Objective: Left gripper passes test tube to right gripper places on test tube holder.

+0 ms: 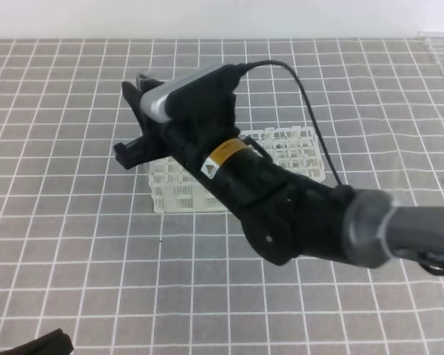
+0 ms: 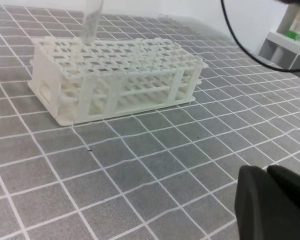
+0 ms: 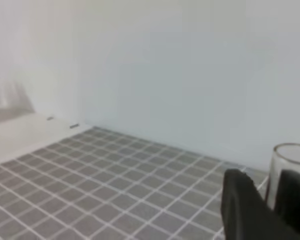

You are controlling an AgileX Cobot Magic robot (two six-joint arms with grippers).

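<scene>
1. the grey cloth with white squares [image 1: 74,244] runs all the way to the left, the right and the near side of the high view. far back it ends at a white wall.
2. the white test tube holder [image 1: 281,151] sits near the middle of the cloth. there is open cloth all around it, and lots more in front of it.
3. in the left wrist view the near left corner of the holder stands out, and a thin black cable [image 2: 240,42] hangs over the far right side.
4. the right gripper [image 1: 137,118] reaches in from the right and hangs over the left end of the holder. its big black arm hides most of the holder's middle.
5. the right gripper's two black fingers [image 3: 240,210] squeeze the test tube [image 2: 91,20] between them.
6. the test tube is clear like glass and has a round rim on top. it stands almost straight up.
7. its bottom end is right at the top holes at the far left end of the holder. i cannot tell if it is inside a hole.
8. the left gripper [image 2: 270,202] is low, near the front of the cloth, well apart from the holder. its jaws are pressed together with nothing in them.
</scene>
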